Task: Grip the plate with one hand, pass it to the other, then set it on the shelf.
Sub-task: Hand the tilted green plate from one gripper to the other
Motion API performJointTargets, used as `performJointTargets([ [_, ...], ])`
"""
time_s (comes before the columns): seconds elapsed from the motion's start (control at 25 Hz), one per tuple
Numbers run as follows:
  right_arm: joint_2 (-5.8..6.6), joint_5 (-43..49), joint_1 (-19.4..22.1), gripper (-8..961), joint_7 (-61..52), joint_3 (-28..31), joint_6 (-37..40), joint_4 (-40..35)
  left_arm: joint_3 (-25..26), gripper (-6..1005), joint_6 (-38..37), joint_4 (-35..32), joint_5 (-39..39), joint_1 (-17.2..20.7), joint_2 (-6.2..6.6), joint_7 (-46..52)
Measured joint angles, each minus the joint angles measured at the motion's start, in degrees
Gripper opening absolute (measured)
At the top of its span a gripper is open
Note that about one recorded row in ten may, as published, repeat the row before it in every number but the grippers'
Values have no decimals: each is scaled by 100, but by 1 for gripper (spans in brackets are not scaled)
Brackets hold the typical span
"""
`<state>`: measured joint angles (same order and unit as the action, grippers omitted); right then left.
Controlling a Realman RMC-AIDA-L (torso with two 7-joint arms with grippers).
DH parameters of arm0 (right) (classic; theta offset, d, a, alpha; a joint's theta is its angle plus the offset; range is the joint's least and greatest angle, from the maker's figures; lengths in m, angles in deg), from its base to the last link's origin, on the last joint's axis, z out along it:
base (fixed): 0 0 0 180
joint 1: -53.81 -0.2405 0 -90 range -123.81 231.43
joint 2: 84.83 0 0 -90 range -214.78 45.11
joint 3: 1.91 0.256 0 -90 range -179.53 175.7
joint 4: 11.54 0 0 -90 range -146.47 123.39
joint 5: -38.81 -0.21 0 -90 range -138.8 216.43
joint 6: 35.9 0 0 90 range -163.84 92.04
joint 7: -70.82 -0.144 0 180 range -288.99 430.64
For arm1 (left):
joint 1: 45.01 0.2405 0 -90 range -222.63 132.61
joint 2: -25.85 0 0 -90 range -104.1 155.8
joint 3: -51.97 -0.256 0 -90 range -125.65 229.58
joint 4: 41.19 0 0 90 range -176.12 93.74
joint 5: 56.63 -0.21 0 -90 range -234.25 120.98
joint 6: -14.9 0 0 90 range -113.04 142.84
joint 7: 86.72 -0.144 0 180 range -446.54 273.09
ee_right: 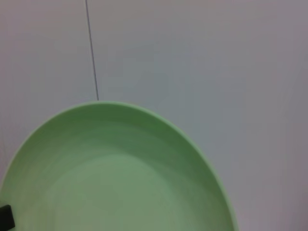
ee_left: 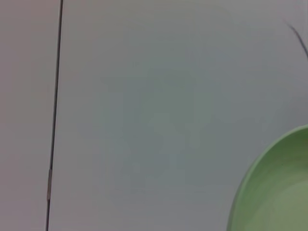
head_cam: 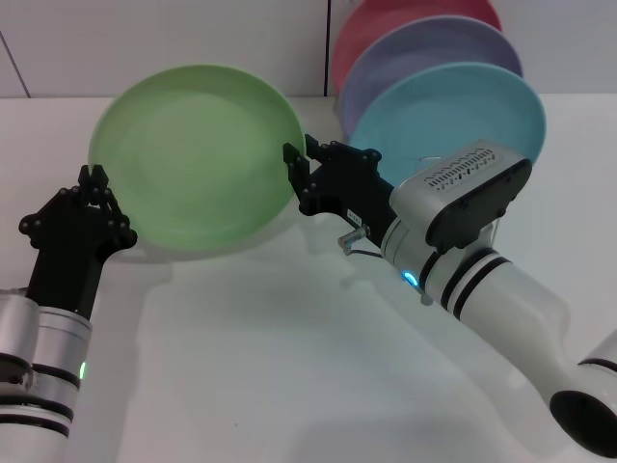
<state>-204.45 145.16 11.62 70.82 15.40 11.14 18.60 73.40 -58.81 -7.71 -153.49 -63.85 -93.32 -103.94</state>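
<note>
Light green plate (head_cam: 198, 159): you see it held clear of the white table (head_cam: 270, 367), tilted up with its hollow toward the head camera, between the two arms. That pose suits a hand-over, since each side of the rim is open to one arm.
Left gripper (head_cam: 93, 178): it stands at the plate's left rim, black fingers pointing up at the edge. They are clamped on the rim. The left wrist view shows only a slice of green rim against the wall.
Right gripper (head_cam: 295, 174): it sits at the plate's right rim with fingers closed over the edge. I judge both hands hold the plate, as the rim runs between the fingers.
Stage: I judge the pass is in progress; which hand gives and which takes cannot be read from this moment alone.
Turquoise plate (head_cam: 448, 121), lavender plate (head_cam: 434, 53), pink plate (head_cam: 386, 19): they stand on edge in a row behind the right arm, so the free slot is probably at the near end of that row.
Shelf: hidden. The right arm and the standing plates cover its wires, so you cannot confirm a free slot.
Right wrist view: green rim and wall only, with one dark fingertip at the picture's edge.
</note>
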Motion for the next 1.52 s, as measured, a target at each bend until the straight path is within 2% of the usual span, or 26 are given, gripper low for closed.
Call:
performJointTargets([
  [1.52,0,0,-10,127,9,0,-65,-8,-18,42,10,-9,-31,4,0,8],
])
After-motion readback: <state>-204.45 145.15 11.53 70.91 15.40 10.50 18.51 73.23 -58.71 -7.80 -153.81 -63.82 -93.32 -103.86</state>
